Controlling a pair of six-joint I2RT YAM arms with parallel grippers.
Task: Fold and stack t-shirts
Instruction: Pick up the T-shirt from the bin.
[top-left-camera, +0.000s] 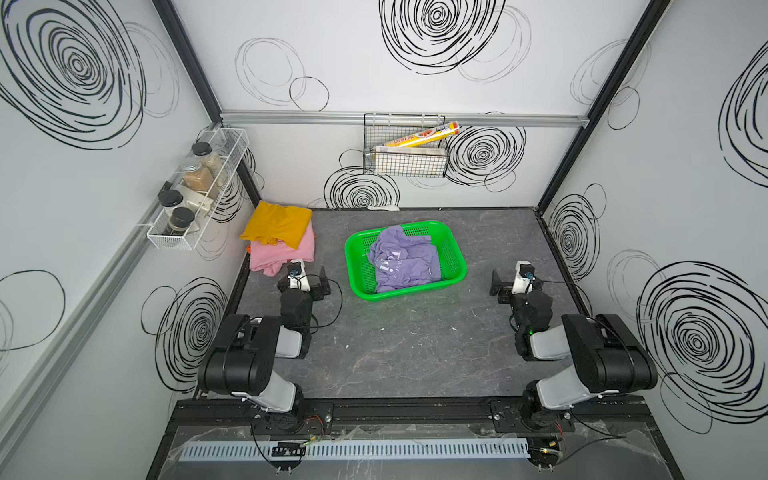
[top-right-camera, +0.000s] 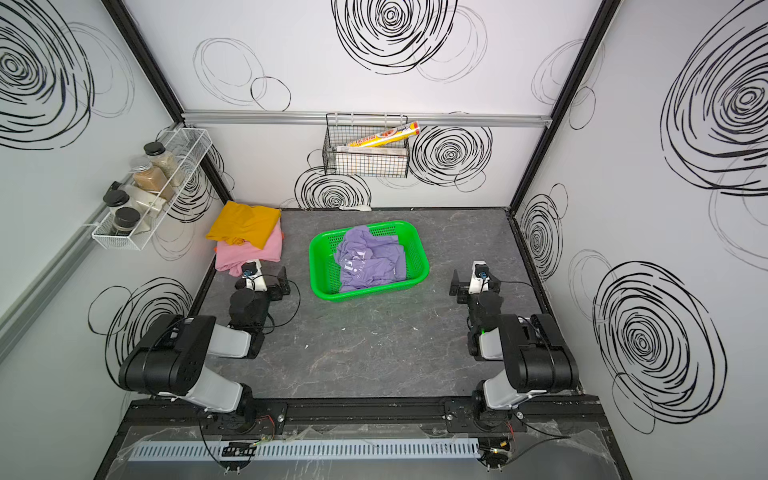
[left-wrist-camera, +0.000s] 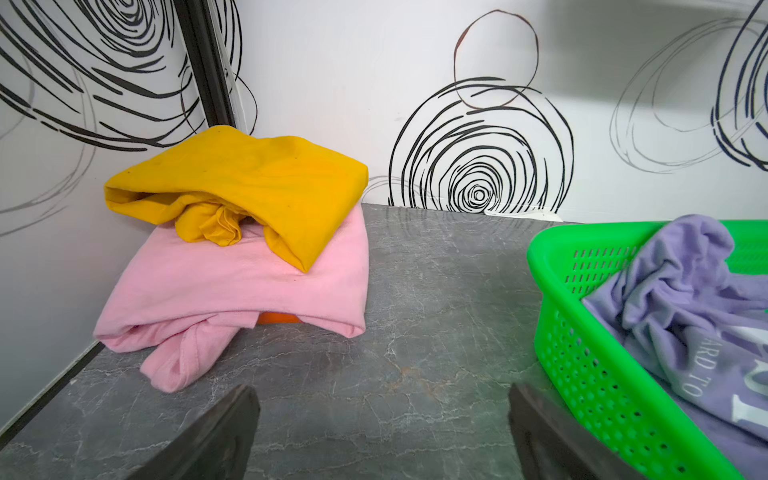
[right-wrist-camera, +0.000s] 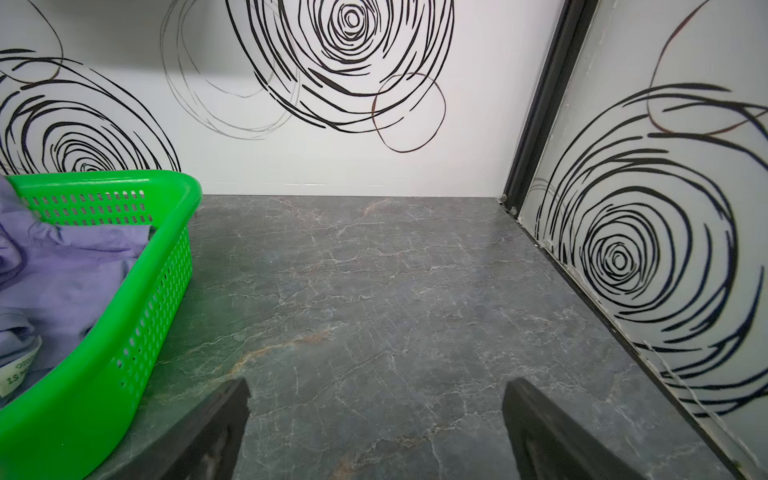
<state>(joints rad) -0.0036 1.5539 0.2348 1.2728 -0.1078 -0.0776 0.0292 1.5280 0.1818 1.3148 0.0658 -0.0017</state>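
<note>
Folded low, left end effector (left-wrist-camera: 380, 388) and right end effector (right-wrist-camera: 376, 384) gape empty, flanking the basket (top-left-camera: 452, 248).

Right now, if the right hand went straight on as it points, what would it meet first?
Nothing near: the right hand faces bare table, so the way looks free up to the back wall; the green basket sits aside.

Left arm (top-left-camera: 245, 361), right arm (top-left-camera: 602, 357), black with grey shells (top-left-camera: 272, 392), thin black cables (top-left-camera: 340, 300), left tool (left-wrist-camera: 384, 432), right tool (right-wrist-camera: 376, 428) with dark fingers (right-wrist-camera: 552, 440)
</note>
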